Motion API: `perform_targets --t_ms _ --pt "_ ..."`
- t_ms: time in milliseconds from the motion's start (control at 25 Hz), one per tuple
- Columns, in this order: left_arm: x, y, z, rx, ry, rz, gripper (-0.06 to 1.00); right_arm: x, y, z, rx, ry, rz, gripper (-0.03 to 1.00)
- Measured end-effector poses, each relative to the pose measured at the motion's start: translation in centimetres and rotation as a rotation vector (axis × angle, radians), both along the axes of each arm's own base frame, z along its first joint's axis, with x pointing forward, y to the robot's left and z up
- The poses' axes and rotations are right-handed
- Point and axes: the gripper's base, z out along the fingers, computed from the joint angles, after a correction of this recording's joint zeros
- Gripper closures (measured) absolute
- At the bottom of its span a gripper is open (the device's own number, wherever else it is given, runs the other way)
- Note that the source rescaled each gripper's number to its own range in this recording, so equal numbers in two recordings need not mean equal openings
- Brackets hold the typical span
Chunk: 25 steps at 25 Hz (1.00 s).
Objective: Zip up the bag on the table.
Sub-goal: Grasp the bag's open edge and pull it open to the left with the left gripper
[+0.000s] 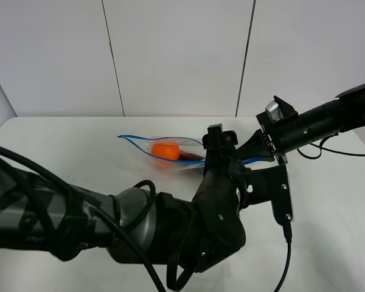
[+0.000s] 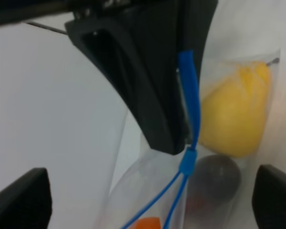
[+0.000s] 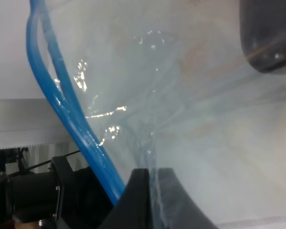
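The clear bag lies on the white table, with an orange fruit and a dark purple one inside. Its blue zipper strip gapes open at the left end. My right gripper is shut on the bag's right end; the right wrist view shows its fingers pinching the plastic beside the strip. My left gripper is open, straddling the bag over the strip; the yellow fruit and purple fruit show through the bag.
My left arm fills the near middle of the table. A black cable and a blue cable lie at the right. A panelled wall stands behind the table's far edge.
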Motion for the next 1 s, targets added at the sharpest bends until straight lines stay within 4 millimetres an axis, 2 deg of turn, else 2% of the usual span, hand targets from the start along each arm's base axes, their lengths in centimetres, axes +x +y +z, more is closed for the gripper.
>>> perform_targets --t_ms 440,680,1000 --pt "0.0 -0.4 0.2 -0.009 0.018 -0.028 0.15 0.0 0.0 0.0 0.003 0.000 -0.003 0.97" --pt "0.7 -0.2 0.2 -0.016 0.030 -0.023 0.25 0.0 0.0 0.0 0.003 0.000 -0.003 0.97" --pt "1.2 -0.1 0.1 -0.019 0.047 -0.031 0.31 0.0 0.0 0.0 0.003 0.000 -0.003 0.97"
